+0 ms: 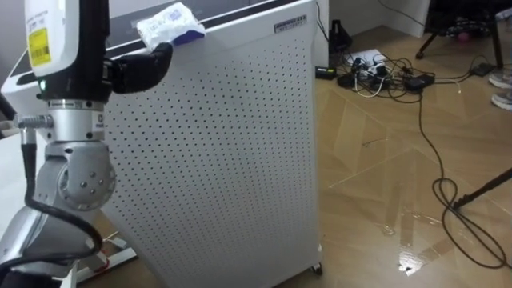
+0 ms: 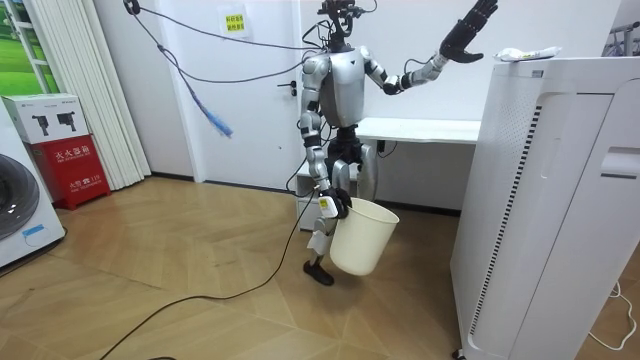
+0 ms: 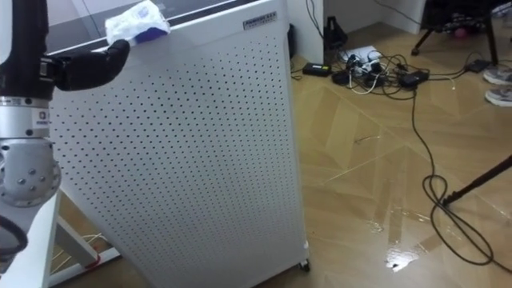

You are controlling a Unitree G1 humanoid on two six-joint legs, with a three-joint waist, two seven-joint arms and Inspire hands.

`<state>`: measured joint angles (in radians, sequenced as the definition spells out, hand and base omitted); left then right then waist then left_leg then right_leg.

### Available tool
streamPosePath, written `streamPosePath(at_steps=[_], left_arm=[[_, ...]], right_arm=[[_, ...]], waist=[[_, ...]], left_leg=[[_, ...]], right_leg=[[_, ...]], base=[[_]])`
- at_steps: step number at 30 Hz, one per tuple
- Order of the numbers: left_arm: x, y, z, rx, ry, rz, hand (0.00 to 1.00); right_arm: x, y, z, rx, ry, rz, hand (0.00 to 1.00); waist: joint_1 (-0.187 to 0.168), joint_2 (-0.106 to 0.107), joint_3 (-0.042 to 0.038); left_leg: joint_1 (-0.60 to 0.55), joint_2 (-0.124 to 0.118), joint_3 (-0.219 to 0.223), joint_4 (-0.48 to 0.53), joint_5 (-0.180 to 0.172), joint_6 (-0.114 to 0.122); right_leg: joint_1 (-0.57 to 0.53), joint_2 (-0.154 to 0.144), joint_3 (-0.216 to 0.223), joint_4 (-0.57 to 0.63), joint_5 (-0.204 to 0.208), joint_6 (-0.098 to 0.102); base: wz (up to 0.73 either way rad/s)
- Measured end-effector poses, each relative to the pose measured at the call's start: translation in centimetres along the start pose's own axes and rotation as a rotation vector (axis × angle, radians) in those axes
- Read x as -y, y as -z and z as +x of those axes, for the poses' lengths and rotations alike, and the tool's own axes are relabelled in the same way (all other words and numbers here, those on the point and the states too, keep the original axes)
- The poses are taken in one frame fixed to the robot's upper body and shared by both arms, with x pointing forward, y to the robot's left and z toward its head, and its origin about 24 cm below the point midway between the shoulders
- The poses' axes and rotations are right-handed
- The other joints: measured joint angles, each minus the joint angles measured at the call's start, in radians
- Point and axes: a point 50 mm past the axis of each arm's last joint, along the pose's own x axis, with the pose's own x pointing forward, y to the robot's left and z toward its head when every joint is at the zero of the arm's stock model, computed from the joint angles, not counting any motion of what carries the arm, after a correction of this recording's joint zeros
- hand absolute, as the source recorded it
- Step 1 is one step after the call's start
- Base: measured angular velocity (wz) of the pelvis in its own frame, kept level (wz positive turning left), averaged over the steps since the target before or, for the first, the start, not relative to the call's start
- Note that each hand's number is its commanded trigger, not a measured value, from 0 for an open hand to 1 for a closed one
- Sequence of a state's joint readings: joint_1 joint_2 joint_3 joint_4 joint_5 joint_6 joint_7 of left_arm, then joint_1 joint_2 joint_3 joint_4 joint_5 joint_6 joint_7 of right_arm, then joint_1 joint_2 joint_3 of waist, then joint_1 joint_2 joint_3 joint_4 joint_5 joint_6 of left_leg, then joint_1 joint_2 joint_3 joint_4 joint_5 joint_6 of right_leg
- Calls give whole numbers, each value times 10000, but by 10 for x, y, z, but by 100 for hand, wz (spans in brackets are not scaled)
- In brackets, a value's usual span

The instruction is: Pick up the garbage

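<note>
Here's the garbage [image 1: 168,24], a crumpled white wrapper with a blue-purple patch. It lies flat on top of the tall white air purifier [image 1: 224,144], right at the top's near edge. Its long axis runs along that edge, left to right in the eye views, with the blue end pointing right.

Up goes the left arm! The left hand [image 2: 462,38] is raised high at the height of the purifier's top, fingers spread wide and holding nothing. From the room view it hangs in the air short of the wrapper, with a clear gap between them. In the eye views a dark fingertip [image 1: 160,56] points right and sits just under the wrapper's left end.

Down low, the right hand [image 2: 335,205] is clamped on the rim of a white bucket [image 2: 360,240], which hangs tilted beside the robot's thigh.

The robot stands upright on the wood floor [image 2: 200,260], a white desk [image 2: 420,128] just behind it and the purifier to the room view's right. A tangle of cables [image 1: 376,72] lies on the floor beyond the purifier.
</note>
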<state>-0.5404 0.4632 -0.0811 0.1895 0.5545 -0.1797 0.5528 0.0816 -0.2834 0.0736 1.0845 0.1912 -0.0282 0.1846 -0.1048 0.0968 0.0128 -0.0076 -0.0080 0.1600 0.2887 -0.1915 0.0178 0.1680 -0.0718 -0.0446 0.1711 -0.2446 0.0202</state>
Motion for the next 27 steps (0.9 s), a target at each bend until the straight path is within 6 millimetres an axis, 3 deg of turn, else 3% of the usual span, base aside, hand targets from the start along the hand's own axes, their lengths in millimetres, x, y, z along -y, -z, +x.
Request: streamPosePath(at_steps=[9, 19, 27], left_arm=[[4, 25, 4, -1160, 936, 804, 0], [7, 30, 3, -1650, 1586, 1002, 0], [10, 35, 3, -2006, 2012, 1105, 0]], right_arm=[[2, -2, -1, 68, 87, 260, 100], [4, -5, -1, 33, 136, 247, 100], [4, -3, -1, -37, 139, 257, 100]], waist=[[-53, 98, -46], [-89, 207, -89], [-94, 184, -64]], left_leg=[[-192, 1, 29, -3, -1, 1], [-279, -34, 4, -69, 0, 1], [85, -51, -15, -525, 17, -28]], right_leg=[[-211, 2, 39, 11, 1, 1], [-306, -20, 121, -9, 1, 1], [-230, -20, 7, 18, 1, 1]], base=[[0], [0], [-2]])
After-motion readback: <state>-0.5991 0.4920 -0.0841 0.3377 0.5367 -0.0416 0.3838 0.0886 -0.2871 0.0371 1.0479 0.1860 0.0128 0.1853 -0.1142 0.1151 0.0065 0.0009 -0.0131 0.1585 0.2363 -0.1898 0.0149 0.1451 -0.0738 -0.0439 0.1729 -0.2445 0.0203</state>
